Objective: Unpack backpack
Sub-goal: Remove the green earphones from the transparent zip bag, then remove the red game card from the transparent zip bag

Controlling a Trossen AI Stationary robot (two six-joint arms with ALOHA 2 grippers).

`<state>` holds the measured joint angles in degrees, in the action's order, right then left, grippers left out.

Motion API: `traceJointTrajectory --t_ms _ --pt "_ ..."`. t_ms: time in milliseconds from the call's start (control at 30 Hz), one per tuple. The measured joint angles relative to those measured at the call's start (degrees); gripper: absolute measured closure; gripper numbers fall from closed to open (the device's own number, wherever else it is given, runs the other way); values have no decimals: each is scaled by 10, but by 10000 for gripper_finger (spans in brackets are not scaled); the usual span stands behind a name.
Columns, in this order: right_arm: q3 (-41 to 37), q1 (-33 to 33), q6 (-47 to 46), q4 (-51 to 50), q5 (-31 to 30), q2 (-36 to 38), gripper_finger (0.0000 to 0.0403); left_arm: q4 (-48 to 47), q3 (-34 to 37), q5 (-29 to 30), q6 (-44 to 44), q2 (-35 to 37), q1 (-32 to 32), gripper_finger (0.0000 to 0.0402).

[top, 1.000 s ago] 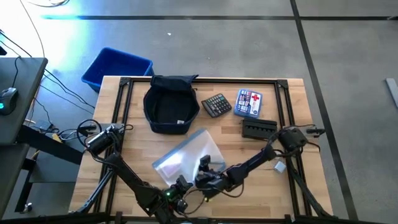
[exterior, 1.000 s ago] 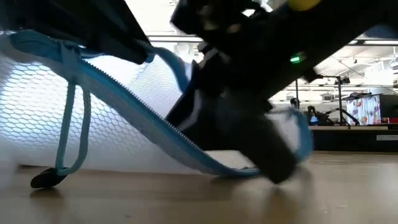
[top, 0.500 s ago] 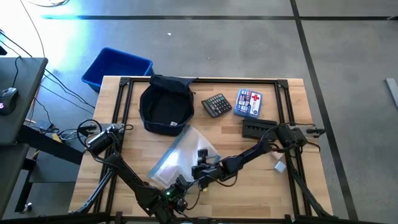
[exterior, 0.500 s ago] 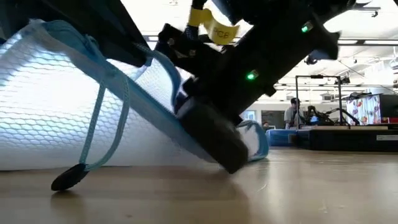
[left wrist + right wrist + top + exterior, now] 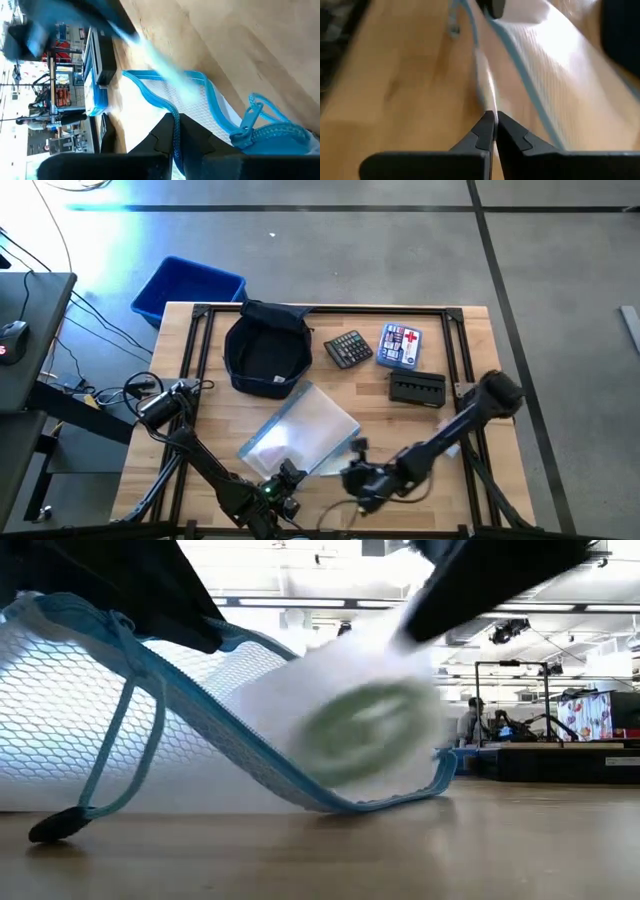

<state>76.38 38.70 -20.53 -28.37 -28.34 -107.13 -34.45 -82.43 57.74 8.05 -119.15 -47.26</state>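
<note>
Both grippers are pinched together, left gripper [image 5: 283, 473] on the mesh pouch [image 5: 297, 430] at the table's 6 o'clock, right gripper [image 5: 357, 477] on a thin white packet from the pouch, so the pouch could easily get yanked off.

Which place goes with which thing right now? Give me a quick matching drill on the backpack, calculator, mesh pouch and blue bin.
Things:
1. backpack
2. calculator
3. mesh pouch
4. blue bin

Places:
A. on the floor, off the table's far left corner
B. on the table, between the backpack and the first-aid box
C. on the table, on the arms' side of the backpack
D. at the table's far edge, mouth open upward

Pairs: 1-D, 2-B, 3-C, 4-A
</note>
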Motion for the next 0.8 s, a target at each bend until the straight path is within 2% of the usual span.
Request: traceJointTrajectory --t_ms 100,233,300,433,467,600,800 --pt "0 33 -108 -100 -57 55 403 0 0 0 -1 0 0 401" --pt "1 70 -292 -275 -203 101 403 0 0 0 -5 0 0 401" --pt "1 73 -413 -385 -253 110 403 0 0 0 -9 0 1 401" --pt "-7 45 -633 -604 -265 105 403 0 0 0 -13 0 1 401" --pt "-18 35 -664 -618 -260 104 403 0 0 0 -17 0 1 401" --pt "-79 -22 -605 -579 -273 109 403 0 0 -5 -19 0 3 401" --pt "-168 -85 -635 -522 -214 79 403 1 0 -11 -25 0 5 401"
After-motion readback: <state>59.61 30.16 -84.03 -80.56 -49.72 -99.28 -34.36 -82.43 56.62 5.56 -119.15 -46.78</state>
